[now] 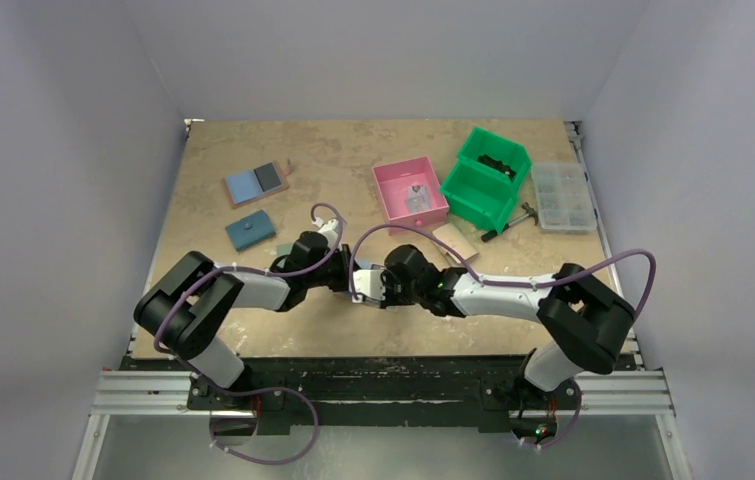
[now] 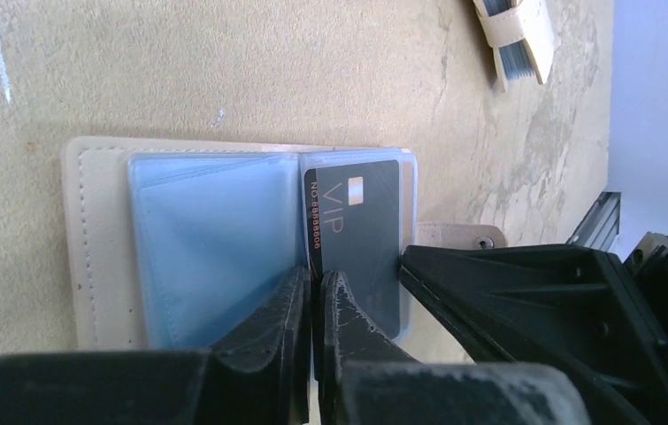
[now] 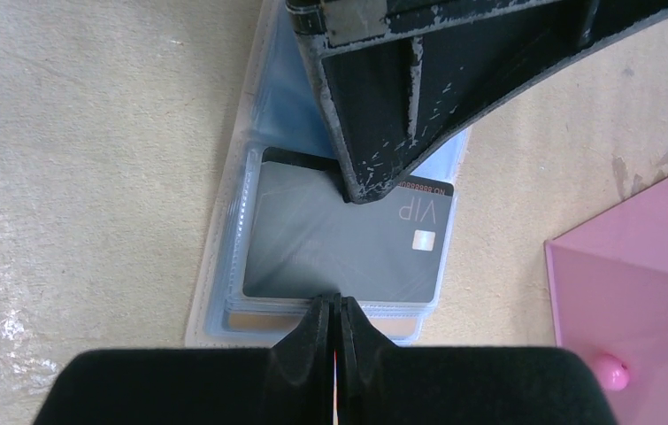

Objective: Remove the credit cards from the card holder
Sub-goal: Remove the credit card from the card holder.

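Beige card holder [image 2: 100,248], grey credit card [image 2: 365,239]

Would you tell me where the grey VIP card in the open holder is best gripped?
Take the VIP card by its long edge at the fold of the card holder, coming down from above, where the left gripper sits: that edge looks exposed, while the clear sleeve covers the rest and the right gripper occupies the opposite side.

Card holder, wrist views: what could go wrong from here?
1. The left gripper is closed at the fold-side edge of the grey card. It may pinch the clear sleeve too and lift the whole card holder.
2. The right gripper, shut, sits only at the holder's outer edge, so the holder may slide.
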Controlling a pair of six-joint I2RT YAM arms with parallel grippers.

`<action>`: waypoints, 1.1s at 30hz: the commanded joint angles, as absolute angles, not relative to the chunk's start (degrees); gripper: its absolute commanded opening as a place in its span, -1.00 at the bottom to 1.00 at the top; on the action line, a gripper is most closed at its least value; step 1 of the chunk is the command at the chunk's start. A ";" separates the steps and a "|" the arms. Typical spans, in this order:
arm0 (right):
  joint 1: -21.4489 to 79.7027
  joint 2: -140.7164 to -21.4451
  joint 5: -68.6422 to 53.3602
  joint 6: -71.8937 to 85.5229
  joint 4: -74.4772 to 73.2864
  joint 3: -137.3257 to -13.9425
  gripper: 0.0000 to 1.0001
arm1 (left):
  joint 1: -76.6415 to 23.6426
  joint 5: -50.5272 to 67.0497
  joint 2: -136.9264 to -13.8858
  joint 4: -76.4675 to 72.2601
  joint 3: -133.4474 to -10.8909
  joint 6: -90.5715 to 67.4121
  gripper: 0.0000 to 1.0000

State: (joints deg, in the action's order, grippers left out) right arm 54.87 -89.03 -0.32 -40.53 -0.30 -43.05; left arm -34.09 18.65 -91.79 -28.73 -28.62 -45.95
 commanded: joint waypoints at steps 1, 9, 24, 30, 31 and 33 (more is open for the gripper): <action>55.65 -91.19 -1.27 -37.91 0.38 -44.66 -0.96 | -34.81 20.90 -91.67 -32.24 -27.90 -46.72 -1.00; 48.79 -87.68 -13.30 -39.95 -11.58 -49.48 -0.58 | -34.63 22.22 -88.04 -36.12 -24.10 -46.77 -1.00; 45.74 -89.40 -20.15 -42.16 -15.73 -50.93 -0.78 | -34.67 26.81 -89.42 -46.25 -19.94 -53.39 -1.00; 47.67 -92.48 -16.98 -41.94 -15.80 -51.67 -0.87 | -34.66 27.16 -90.48 -47.28 -19.82 -54.07 -1.00; 47.98 -92.68 -16.63 -41.77 -15.69 -51.69 -0.88 | -34.67 27.16 -90.51 -47.21 -19.79 -54.12 -0.91; 48.44 -92.89 -15.91 -41.68 -15.43 -51.62 -0.88 | -34.63 27.17 -90.69 -47.16 -19.63 -54.19 -0.72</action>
State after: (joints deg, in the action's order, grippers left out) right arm 46.92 -91.13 -17.41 -41.39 -15.90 -50.46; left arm -34.24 24.69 -90.56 -41.71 -19.79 -53.45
